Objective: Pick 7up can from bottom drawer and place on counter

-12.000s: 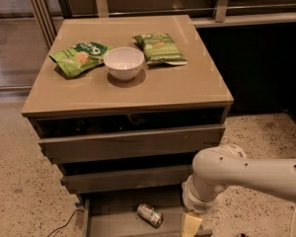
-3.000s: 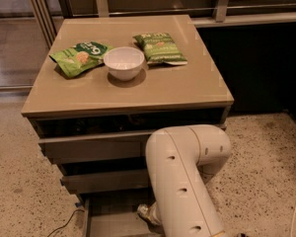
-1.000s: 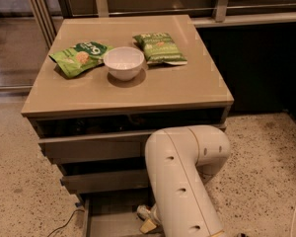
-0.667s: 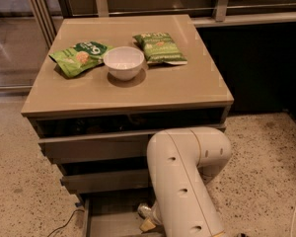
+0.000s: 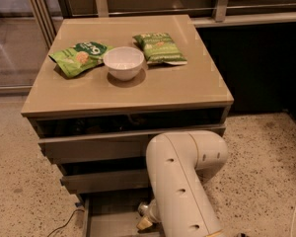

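A big, smooth white robot arm (image 5: 187, 181) bends down in front of a grey-brown cabinet. It goes into the bottom drawer (image 5: 111, 223), the lowest one, which stands open and has a flat grey floor.

The gripper (image 5: 144, 223) is down inside that drawer, at the low left side of the arm. Only a little yellowish tip of it peeks out, and the arm hides the rest. I cannot tell if the jaws are open or closed, or if they have hold of anything.

Just above that tip, a small shiny silver round bit sticks out. It looks like the end of the little silver 7up can (image 5: 144, 209). The can is in the bottom drawer, right next to the gripper, and the arm hides most of it.

Two upper drawers (image 5: 93, 148) sit above the open one. On top is the shiny tan square table (image 5: 153, 90). A round white bowl (image 5: 123, 62) stands on it. A green snack bag (image 5: 80, 57) lies just to the left of the bowl. A second green snack bag (image 5: 159, 48) lies just to the right of it. The speckled stone floor (image 5: 19, 181) is all around the cabinet, and a thin black cable (image 5: 64, 225) lies on it at the lower left.
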You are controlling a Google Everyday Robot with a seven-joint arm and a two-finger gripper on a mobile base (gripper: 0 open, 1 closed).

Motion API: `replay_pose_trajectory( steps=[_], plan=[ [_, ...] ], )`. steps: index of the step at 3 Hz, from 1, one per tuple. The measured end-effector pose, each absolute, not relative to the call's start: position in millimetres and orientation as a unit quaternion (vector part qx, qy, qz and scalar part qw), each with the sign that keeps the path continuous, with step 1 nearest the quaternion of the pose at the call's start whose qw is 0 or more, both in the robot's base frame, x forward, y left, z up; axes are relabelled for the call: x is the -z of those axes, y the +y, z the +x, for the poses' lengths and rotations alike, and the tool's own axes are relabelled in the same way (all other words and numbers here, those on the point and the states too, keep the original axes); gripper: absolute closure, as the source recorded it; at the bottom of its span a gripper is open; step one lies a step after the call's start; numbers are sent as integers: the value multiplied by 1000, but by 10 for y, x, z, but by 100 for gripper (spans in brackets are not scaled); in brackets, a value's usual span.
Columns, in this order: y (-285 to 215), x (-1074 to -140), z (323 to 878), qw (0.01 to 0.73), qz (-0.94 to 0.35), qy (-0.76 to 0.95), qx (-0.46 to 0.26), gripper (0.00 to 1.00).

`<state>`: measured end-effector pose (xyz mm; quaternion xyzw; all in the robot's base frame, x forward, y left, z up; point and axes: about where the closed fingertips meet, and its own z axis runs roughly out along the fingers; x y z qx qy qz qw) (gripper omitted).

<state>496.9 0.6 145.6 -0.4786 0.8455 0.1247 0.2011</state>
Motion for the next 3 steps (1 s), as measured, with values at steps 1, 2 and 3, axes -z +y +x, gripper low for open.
replay_pose_trajectory(
  steps=[1, 2, 3],
  plan=[
    [78, -1339, 5011, 192, -486, 843, -126, 20],
    [110, -1240, 5031, 184, -490, 843, -125, 22],
    [113, -1169, 5038, 180, -492, 842, -130, 29]
  ],
)
